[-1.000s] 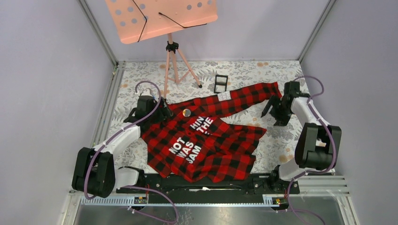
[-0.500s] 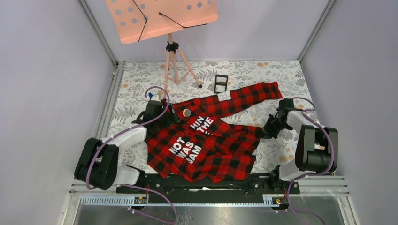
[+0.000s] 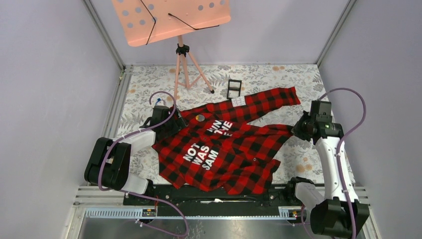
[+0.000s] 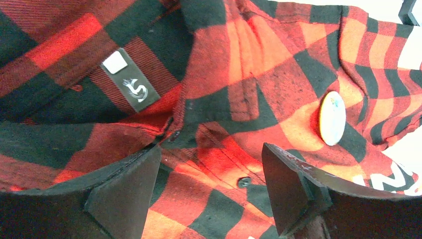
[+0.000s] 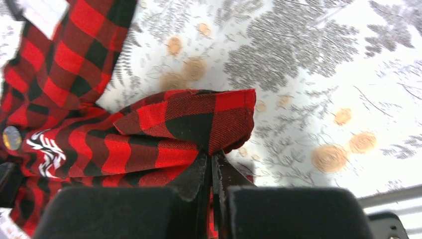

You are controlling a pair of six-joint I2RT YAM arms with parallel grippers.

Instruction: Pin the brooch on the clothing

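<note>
The red-and-black checked flannel shirt lies spread by the near edge. Toward the right edge, the right gripper pinches a fold of it. The left gripper stands wide open over the collar, near the small round grey brooch sitting on the cloth.

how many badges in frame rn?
1. The brooch sits on the shirt near its collar, just past the open left gripper. The shirt's folds could hide others.
</note>
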